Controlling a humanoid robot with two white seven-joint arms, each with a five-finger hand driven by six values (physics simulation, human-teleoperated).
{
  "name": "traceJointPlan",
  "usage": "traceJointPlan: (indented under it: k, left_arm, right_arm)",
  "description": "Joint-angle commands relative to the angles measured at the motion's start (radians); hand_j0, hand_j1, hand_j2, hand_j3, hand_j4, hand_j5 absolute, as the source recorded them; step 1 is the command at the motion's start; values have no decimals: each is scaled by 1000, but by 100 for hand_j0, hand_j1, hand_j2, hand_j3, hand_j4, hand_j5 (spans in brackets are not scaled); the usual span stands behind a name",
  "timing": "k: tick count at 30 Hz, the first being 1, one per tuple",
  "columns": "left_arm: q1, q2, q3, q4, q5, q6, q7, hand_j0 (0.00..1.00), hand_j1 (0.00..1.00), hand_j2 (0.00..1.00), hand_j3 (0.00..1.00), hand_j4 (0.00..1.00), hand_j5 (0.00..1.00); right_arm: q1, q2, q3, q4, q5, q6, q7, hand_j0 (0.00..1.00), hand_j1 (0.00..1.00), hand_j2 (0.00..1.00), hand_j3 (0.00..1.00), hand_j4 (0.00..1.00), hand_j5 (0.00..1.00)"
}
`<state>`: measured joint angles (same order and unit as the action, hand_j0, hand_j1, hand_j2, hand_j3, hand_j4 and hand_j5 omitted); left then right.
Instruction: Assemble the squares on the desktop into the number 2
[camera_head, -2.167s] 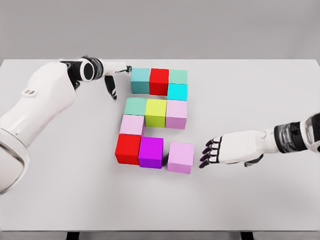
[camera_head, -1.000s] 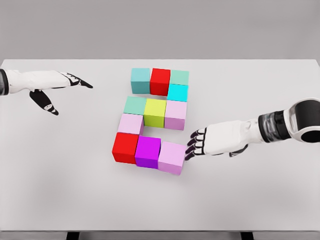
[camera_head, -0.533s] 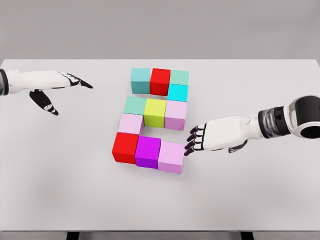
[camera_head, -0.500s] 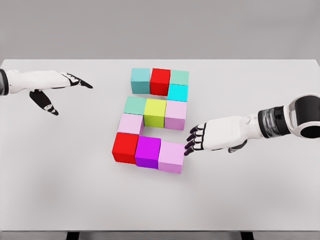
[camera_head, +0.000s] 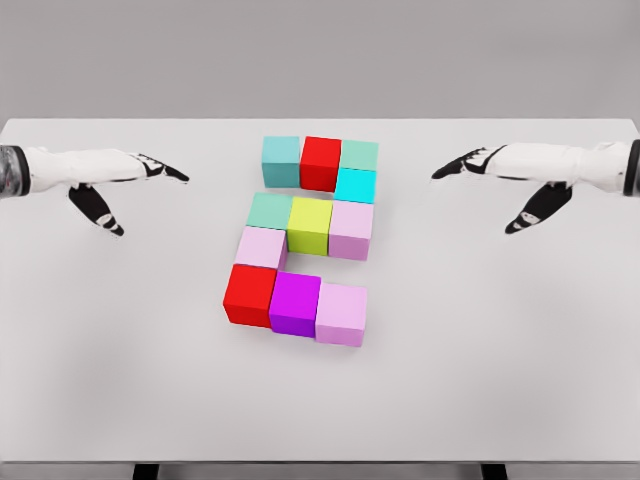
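Coloured cubes lie on the white table (camera_head: 500, 360) in the shape of a 2. The top row is a teal cube (camera_head: 282, 161), a red cube (camera_head: 320, 162) and a green cube (camera_head: 357, 154), with a cyan cube (camera_head: 354, 185) below the green one. The middle row holds a green cube (camera_head: 270, 211), a yellow cube (camera_head: 311, 224) and a pink cube (camera_head: 352, 229). A pink cube (camera_head: 261, 247) links down to a red cube (camera_head: 251, 294), a magenta cube (camera_head: 296, 303) and a pink cube (camera_head: 342, 313). My left hand (camera_head: 135, 180) hovers open far left. My right hand (camera_head: 490, 180) hovers open far right.
My right hand pushed the bottom pink cube left against the magenta cube, then drew back up and to the right, away from the cubes. The left hand has withdrawn to the far left.
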<state>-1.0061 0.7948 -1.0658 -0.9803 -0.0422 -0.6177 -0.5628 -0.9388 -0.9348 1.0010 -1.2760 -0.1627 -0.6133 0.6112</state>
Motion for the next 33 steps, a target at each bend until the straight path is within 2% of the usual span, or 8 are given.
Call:
traceJointPlan:
  k: [1,2,3,8,11,15,21,33]
  left_arm:
    - [-2,-164,4,220,16,7,1,100,100,100,100,100,100]
    - [-45,-236,4,294,16,7,1,100,100,100,100,100,100]
    - [-51,-272,4,298,16,7,3,100,100,100,100,100,100]
    - [-80,-298,4,298,7,33,12,100,100,100,100,100,100]
    - [-112,-364,4,292,8,453,15,100,100,100,100,100,100]
    - [-134,-417,4,288,-83,619,12,100,100,100,100,100,100]
    - [-124,-462,-19,295,-209,612,12,100,100,100,100,100,100]
    - [-126,-516,-49,293,-297,610,14,100,100,100,100,100,100]
  right_arm:
    - [0,-10,-1,44,-132,2,0,100,100,100,100,100,100]
    - [2,-12,-1,44,-132,2,0,100,100,100,100,100,100]
    - [2,-12,-1,44,-132,2,0,100,100,100,100,100,100]
    - [5,-12,-1,43,-132,2,0,100,100,100,100,100,100]
    - [5,-12,-4,44,-132,2,0,100,100,100,100,100,100]
    - [5,-24,-10,44,-132,2,0,100,100,100,100,100,100]
    - [3,-22,-12,46,-132,2,0,100,100,100,100,100,100]
    - [3,-22,-15,46,-130,2,0,100,100,100,100,100,100]
